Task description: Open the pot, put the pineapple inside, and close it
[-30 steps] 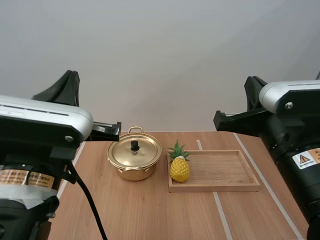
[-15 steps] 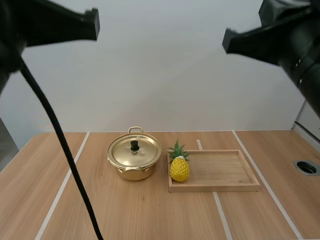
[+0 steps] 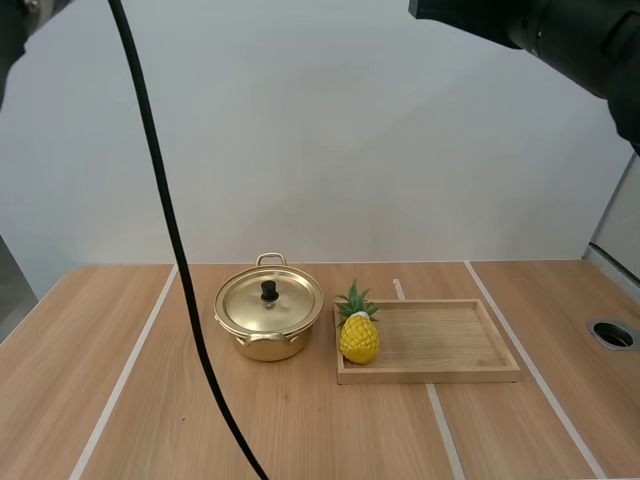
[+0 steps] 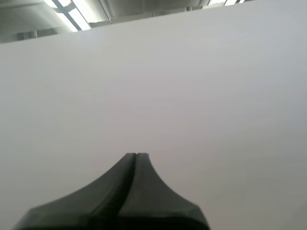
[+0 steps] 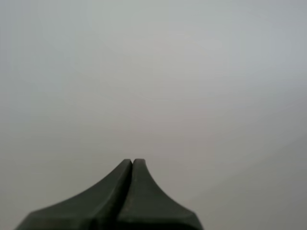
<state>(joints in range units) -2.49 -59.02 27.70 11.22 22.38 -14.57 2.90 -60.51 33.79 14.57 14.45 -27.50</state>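
Two grippers, each with its two black fingers pressed together. Left gripper (image 4: 136, 155): jaws closed to a single dark wedge, nothing between the tips, nothing touched, pointed at a plain pale wall. Right gripper (image 5: 132, 161): the same, jaws fully together, empty, facing blank grey. In the high view, part of the right arm (image 3: 560, 30) raised far above the table, well apart from everything on it. Below, one pot (image 3: 268, 335), golden, with two loop handles, one on the far side and one on the near side. One lid (image 3: 270, 300) sitting flat on the pot, with one small black knob (image 3: 269, 291) at its centre. One pineapple (image 3: 359, 333), yellow with green leaves, standing upright in the left end of the one wooden tray (image 3: 450, 340), just beside the pot; cannot tell whether tray and pot touch. Rest of the tray bare. One wooden table (image 3: 300, 430) beneath it all, crossed by pale lines running front to back, with one round hole (image 3: 612, 334) near its right edge. Behind the table, a plain light wall.
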